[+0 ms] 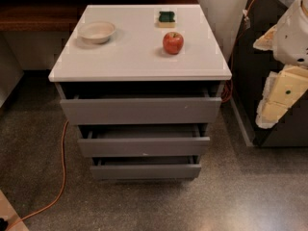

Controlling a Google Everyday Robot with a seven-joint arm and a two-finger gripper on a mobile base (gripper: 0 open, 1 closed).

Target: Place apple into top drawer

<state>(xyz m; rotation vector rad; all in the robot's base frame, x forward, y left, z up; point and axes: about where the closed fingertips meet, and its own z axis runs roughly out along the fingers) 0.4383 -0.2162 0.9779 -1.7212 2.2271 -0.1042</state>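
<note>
The gripper [283, 96], fully open, hangs with the apple [173, 43] well to its left on the cabinet top [134, 57]; an off-centre grasp could roll it away, and the barely open top drawer [140, 109] may block the drop.

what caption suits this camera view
Red apple on white cabinet top, top drawer ajar below, gripper at the right edge.

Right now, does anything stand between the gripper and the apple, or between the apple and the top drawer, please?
Nothing visible blocks the gripper, at the right edge, from the apple. The top drawer is barely open; the countertop overhangs its gap.
</note>
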